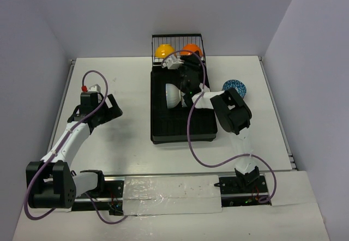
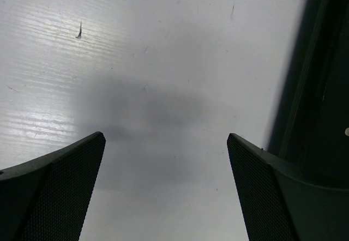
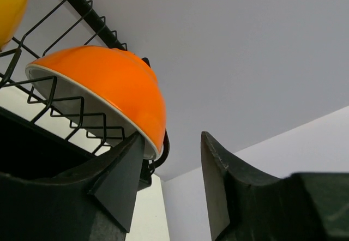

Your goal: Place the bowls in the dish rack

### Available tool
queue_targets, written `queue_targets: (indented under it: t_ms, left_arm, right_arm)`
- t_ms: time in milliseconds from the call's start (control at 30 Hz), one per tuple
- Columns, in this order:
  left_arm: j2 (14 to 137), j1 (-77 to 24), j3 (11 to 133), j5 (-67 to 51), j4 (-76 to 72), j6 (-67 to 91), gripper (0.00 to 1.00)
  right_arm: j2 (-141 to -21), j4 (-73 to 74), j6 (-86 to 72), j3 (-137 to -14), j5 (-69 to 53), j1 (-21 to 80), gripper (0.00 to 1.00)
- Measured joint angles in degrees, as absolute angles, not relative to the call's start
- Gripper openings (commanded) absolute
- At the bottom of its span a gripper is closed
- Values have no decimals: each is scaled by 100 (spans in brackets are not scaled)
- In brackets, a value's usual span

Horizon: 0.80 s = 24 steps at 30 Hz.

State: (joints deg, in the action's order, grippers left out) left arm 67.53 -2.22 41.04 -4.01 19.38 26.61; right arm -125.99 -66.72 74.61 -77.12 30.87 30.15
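Observation:
The orange bowl [image 3: 114, 83] leans on its side in the wire basket [image 3: 82, 12] at the far end of the dish rack [image 1: 163, 129], beside a yellow bowl [image 1: 163, 50]. My right gripper [image 3: 172, 143] is open at the basket; its left finger touches the orange rim, and the gap between the jaws holds nothing. A white bowl [image 1: 172, 95] lies on the rack's slats. A blue patterned bowl [image 1: 234, 88] sits on the table right of the rack. My left gripper [image 2: 166, 143] hangs wide open over bare table, left of the rack's edge [image 2: 322, 88].
The right arm [image 1: 232, 113] stretches over the rack's right side, its purple cable [image 1: 191, 137] looping across the front. Grey walls close in behind the basket and along both sides of the white table [image 1: 125, 83].

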Motion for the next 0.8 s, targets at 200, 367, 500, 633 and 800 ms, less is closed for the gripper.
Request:
queue_targets:
  t_ms: [200,367,500,633,800]
  left_arm:
    - [6753,-172,4104,-405,1938,2661,99]
    - [6744,-126,4104,-412,1938,2661,99]
    - [6700,-95,4104,-414,1935,2661,99]
    - [6635,-71,4104,-421,1933,2661,99]
    - [6626,-58,4104,-423,1931,2663,99]
  right_arm:
    - [-12003,-6659,7430,-7249,3087,3142,75]
    - [-10995,-6639,7269,-6923,3048,3422,82]
    - [-10110,-6447,6805,-6687,3092,3607,84]
    - [-9282,-5540,5843,-6589,3374,3594,89]
    - [-8246,-3708,4058,-6589,3819,3389,97]
